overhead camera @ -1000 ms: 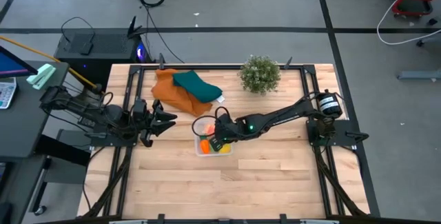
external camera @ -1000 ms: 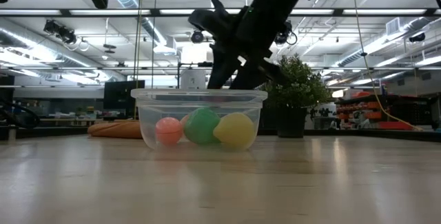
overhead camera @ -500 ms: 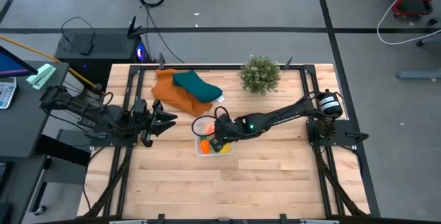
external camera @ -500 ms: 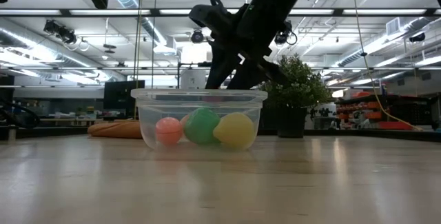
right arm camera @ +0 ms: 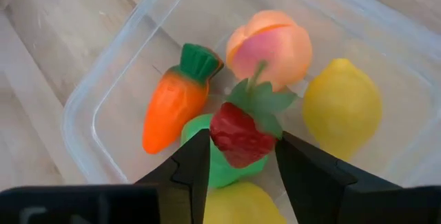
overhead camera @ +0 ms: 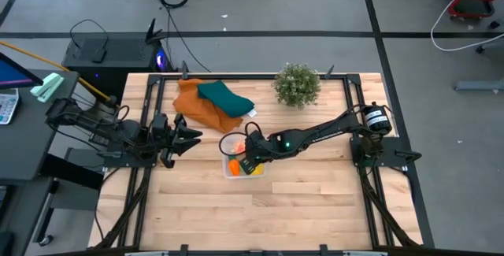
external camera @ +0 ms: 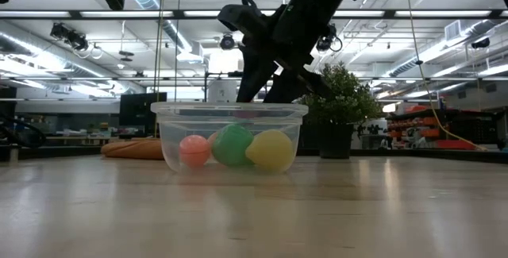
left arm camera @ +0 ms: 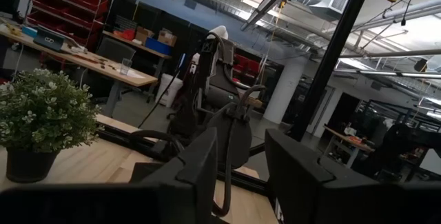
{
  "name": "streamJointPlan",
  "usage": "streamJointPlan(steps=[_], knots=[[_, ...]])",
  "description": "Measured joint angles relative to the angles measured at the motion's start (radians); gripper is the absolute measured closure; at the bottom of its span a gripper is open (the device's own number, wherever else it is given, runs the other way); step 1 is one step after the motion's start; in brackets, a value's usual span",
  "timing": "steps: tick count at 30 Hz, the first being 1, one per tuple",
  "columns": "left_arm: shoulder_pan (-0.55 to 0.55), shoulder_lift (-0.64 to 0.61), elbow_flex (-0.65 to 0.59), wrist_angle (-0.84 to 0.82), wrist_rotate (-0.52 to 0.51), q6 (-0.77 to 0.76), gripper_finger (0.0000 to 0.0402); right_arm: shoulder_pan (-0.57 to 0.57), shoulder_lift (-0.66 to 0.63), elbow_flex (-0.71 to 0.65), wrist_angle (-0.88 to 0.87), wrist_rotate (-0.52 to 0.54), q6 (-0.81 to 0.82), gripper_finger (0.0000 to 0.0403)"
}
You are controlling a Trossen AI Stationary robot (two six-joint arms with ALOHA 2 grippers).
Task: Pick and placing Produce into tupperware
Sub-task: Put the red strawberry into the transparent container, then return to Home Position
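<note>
The right pincer (right arm camera: 238, 156) hangs just above the tupperware (right arm camera: 103, 96), a clear square tub near the middle of the wooden bench (overhead camera: 299, 209). Between its two dark fingers (right arm camera: 193, 165) sits a red strawberry (right arm camera: 241, 138) with a green leafy top. The fingers stand on either side of the berry, holding it up above the other pieces.

Under and around the strawberry lies the rest of the produce: a green piece (right arm camera: 213, 165) directly beneath it, an orange carrot (right arm camera: 172, 110) with a green crown lying on its side, a peach (right arm camera: 270, 45) farther back, a yellow lemon (right arm camera: 342, 107) by the far wall, and another yellow piece (right arm camera: 238, 207) nearest the wrist. The pieces lie side by side on the tub's floor. From bench height, the tub's wall shows a pink, a green and a yellow piece side by side.

The left pincer (overhead camera: 189, 136) waits at the bench's left edge, well apart from the tub, its fingers spread with nothing between them.

Beyond the tub lie an orange cloth (overhead camera: 197, 106) and a teal cloth (overhead camera: 224, 97), and a potted plant (overhead camera: 298, 85) stands at the far edge.

No brand, label or writing can be read anywhere.
</note>
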Motion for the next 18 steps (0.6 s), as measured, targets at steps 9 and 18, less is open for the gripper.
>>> streamJointPlan(steps=[9, 18], knots=[[0.000, 0.000, 0.000, 0.000, 0.000, 0.000, 0.0272, 0.000, 0.000, 0.000, -0.011, -0.006, 0.002, 0.0255], [0.000, 0.000, 0.001, 0.000, 0.000, 0.000, 0.0266, 0.000, -0.026, -0.001, -0.026, -0.007, 0.001, 0.0258]])
